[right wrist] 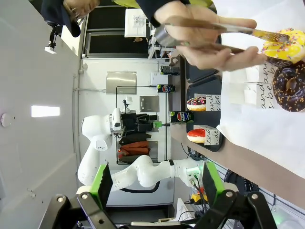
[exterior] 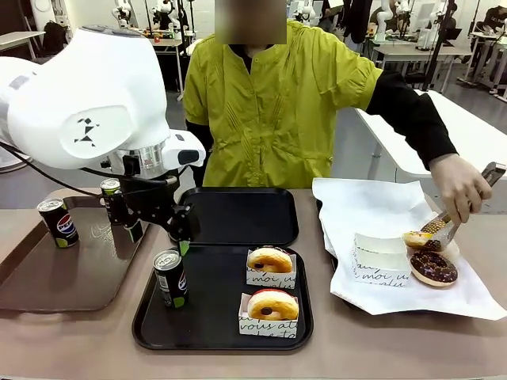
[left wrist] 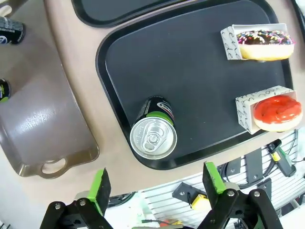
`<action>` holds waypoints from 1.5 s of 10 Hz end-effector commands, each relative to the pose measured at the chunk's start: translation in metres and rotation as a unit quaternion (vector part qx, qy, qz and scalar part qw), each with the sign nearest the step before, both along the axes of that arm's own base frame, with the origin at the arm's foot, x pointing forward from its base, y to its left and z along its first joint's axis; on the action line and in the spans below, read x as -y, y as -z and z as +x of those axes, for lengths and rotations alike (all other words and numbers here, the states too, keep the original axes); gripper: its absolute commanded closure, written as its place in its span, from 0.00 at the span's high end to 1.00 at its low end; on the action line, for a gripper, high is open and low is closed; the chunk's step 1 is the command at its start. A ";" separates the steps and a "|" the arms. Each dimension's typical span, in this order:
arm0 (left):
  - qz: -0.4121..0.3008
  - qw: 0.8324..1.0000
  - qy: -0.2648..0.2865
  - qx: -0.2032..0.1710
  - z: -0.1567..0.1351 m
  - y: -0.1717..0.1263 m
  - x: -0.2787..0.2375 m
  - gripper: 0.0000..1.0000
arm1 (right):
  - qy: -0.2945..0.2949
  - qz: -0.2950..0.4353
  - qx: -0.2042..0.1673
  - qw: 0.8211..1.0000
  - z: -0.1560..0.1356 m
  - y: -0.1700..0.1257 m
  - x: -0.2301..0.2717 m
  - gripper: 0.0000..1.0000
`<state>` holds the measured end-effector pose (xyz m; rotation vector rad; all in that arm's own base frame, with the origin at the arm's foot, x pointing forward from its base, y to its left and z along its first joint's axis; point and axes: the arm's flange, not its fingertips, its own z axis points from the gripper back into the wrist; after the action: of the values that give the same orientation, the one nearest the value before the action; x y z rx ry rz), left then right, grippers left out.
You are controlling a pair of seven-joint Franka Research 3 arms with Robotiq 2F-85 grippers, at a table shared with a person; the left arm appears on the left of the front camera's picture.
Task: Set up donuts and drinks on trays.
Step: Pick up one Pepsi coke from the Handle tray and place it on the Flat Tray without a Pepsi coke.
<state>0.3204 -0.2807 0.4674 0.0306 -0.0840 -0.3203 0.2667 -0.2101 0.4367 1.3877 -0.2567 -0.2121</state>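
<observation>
Left fingers (left wrist: pixel 100 185) stood spread wide with nothing between them, hanging over the tabletop (exterior: pixel 380 340) above the soda can (left wrist: pixel 153 136) and clear of it. The can stood upright, silver top up, at the front left corner of the near black tray (left wrist: pixel 190 81).

Judged: thin rigid wall, smooth and probably slick. Some heft if full. Tall and narrow, so easily tipped. Best taken across the round body near mid-height, pads square, with a modest squeeze so it does not dent.

Two sleeved donuts (exterior: pixel 269 260) sat on the same tray's right side, one behind the other. They looked soft, with icing that would smear, so the paper sleeve's sides are the place to hold.

The far black tray (exterior: pixel 242 215) lay just behind. Two more cans (exterior: pixel 59 222) stood on the brown tray (exterior: pixel 47 277).

Right fingers (right wrist: pixel 101 180) were likewise parted and empty.

The person's hand (exterior: pixel 459 184) worked tongs (exterior: pixel 440 224) on a yellow-iced donut (exterior: pixel 417 237) over white paper (exterior: pixel 356 206).
</observation>
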 end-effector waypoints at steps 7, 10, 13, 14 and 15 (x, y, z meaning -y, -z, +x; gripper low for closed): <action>-0.095 0.987 -0.129 -0.002 0.145 -0.122 -0.174 1.00 | 0.003 0.008 0.008 1.000 0.001 0.000 -0.001 1.00; -0.086 0.985 -0.149 0.022 0.160 -0.115 -0.250 1.00 | 0.003 0.008 0.008 1.000 0.001 0.000 -0.001 1.00; -0.090 0.986 -0.136 0.028 0.173 -0.093 -0.295 1.00 | 0.003 0.008 0.008 1.000 0.001 0.000 -0.001 1.00; -0.097 0.987 -0.126 0.030 0.170 -0.087 -0.303 1.00 | 0.003 0.008 0.008 1.000 0.001 0.000 -0.001 1.00; -0.106 0.987 -0.115 0.024 0.163 -0.082 -0.302 1.00 | 0.003 0.008 0.008 1.000 0.001 0.000 -0.001 1.00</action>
<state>0.4923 0.0220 0.5553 -0.1276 -0.1436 -0.0386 0.2668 -0.2099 0.4367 1.3869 -0.2559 -0.2122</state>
